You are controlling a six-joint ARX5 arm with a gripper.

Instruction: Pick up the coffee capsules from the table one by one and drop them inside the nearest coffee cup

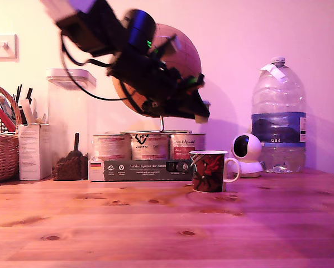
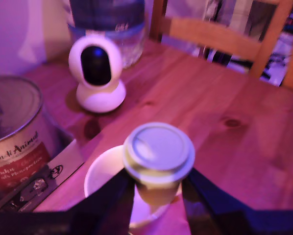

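Seemingly cream capsule (image 2: 158, 154), red-leafed mug (image 1: 209, 172)

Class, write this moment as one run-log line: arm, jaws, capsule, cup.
arm: raised above table | gripper: jaws shut on capsule | capsule: over cup opening, unreleased | cup: upright

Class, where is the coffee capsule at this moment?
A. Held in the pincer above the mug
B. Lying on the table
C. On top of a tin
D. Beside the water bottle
A: the wrist view shows the capsule clamped in the pincer over the mug's white opening.
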